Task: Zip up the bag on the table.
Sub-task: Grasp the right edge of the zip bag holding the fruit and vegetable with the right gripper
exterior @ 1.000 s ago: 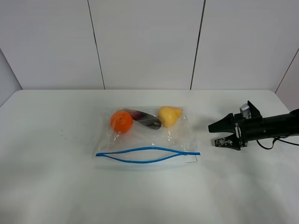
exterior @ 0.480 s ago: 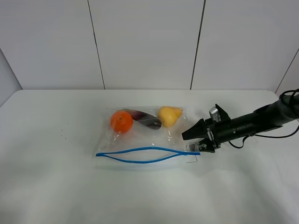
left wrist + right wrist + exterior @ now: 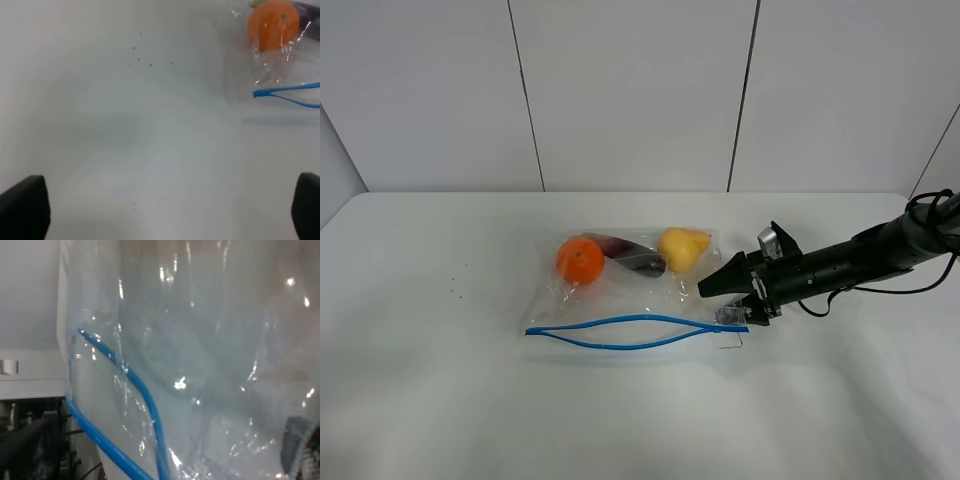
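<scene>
White table [image 3: 440, 400] under the bag [image 3: 620, 300]. Lies flat, clear and crinkled, with the blue zipper strip [image 3: 640, 317] on its near edge (two strands bowed apart mid-length). Right gripper [image 3: 715, 305] at the bag's right corner by the zipper end, jaws apart. Left gripper [image 3: 165, 207] well left of the bag, fingers spread wide. Orange [image 3: 580, 260], purple fruit [image 3: 635, 258] and yellow fruit [image 3: 682, 248] inside, along the bag's far edge.

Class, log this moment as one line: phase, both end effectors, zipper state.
phase: pre-grasp | right end effector: open, at zipper end of bag | left end effector: open, over table | zipper: unsealed
</scene>
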